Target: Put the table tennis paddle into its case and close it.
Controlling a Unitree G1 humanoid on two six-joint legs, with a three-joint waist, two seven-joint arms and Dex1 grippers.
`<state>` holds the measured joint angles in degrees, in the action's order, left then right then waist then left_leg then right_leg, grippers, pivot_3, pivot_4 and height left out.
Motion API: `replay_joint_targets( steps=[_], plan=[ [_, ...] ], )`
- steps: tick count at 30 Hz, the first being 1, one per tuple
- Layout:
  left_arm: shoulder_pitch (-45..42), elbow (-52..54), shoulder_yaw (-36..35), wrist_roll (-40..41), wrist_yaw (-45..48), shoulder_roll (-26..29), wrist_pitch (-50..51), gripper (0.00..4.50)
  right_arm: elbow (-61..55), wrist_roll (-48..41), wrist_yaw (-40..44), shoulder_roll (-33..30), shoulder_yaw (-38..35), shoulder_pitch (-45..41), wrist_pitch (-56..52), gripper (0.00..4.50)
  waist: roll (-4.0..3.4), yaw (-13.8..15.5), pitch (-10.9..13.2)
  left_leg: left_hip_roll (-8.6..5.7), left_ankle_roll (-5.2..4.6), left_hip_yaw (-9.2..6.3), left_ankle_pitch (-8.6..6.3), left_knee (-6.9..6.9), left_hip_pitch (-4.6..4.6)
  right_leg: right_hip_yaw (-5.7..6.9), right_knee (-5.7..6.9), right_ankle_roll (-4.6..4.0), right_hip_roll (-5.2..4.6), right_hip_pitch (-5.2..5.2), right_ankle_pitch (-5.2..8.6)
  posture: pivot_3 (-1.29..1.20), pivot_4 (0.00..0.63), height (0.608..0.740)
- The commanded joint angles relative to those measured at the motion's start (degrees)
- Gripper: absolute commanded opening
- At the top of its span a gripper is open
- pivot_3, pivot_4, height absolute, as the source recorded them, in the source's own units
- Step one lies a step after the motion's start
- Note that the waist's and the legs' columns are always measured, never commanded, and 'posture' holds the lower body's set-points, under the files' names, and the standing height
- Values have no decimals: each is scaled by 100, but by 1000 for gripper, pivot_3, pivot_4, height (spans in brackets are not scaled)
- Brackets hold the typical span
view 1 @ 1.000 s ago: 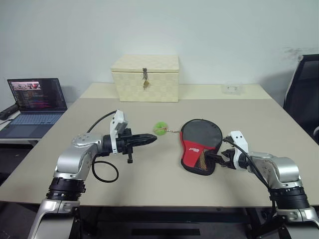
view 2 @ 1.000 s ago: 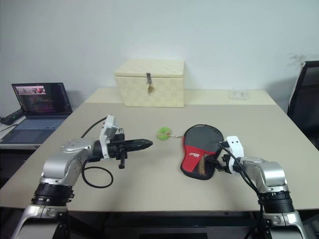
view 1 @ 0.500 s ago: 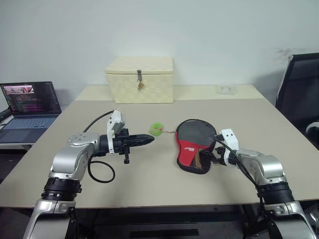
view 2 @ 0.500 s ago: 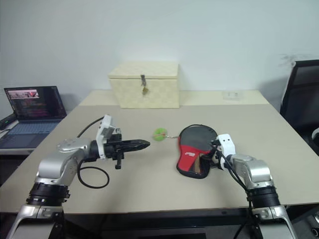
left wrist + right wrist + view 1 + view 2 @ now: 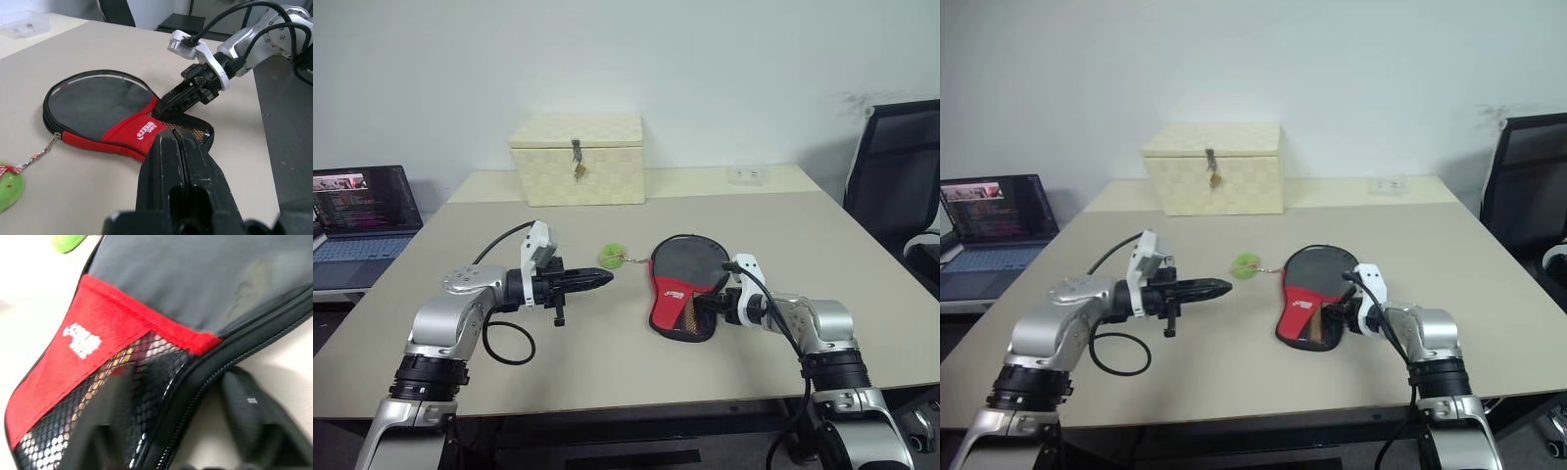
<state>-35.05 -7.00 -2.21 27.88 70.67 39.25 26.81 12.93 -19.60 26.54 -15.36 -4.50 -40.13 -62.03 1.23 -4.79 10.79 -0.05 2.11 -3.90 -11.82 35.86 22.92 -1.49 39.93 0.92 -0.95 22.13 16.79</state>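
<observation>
- Two grippers work over the plain beige surface (image 5: 607,362). Nearest, lower right of centre in the left eye view, the right gripper (image 5: 707,305) sits at the narrow handle end of the soft black fabric case with its red lower panel and mesh pocket (image 5: 677,279). It is half open and closing, not yet clamped on the zipped edge there.
- Light wood and a red stripe show through the mesh, so the black-faced, wood-handled table tennis paddle (image 5: 117,364) looks to be inside already, and closing is the step in hand.
- Hold that end firmly and flat, so the case does not slide when the zip is pulled.
- Left of centre, the left gripper (image 5: 603,279) hovers with fingers closed on nothing. It must open before taking the pull.
- Just beyond it lies the round green zipper tag (image 5: 608,256), chained to the case's round end. Pull it along the rim, not upward.
- Farthest back, the cream woven box with a metal latch (image 5: 578,162) stays out of it.
</observation>
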Motion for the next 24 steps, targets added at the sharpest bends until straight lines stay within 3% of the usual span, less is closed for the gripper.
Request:
replay_joint_targets(
  steps=[1,5,12,24],
  plan=[
    [22,273,-183,89,6,136,-47,0,182,-133,89,182,102,-98,-53,1162,0,-5,0,1,0,2,0,0,-1,-2,0,0,1,0,0,0,150,740],
    [135,381,-185,130,22,198,14,0,424,-140,146,270,38,-249,48,33,0,-13,0,19,0,22,0,-2,-7,-49,0,2,16,5,1,0,150,740],
    [593,809,-198,313,272,482,232,0,612,-199,539,381,230,-481,35,33,0,-43,0,76,0,91,-2,-3,-18,-93,-4,-1,82,19,-2,0,150,740],
    [1506,1754,-268,696,393,745,505,0,-436,-505,980,459,786,-134,-577,33,0,-32,1,102,-4,99,-11,-23,4,-100,-6,-25,104,54,10,0,150,740]
  ],
)
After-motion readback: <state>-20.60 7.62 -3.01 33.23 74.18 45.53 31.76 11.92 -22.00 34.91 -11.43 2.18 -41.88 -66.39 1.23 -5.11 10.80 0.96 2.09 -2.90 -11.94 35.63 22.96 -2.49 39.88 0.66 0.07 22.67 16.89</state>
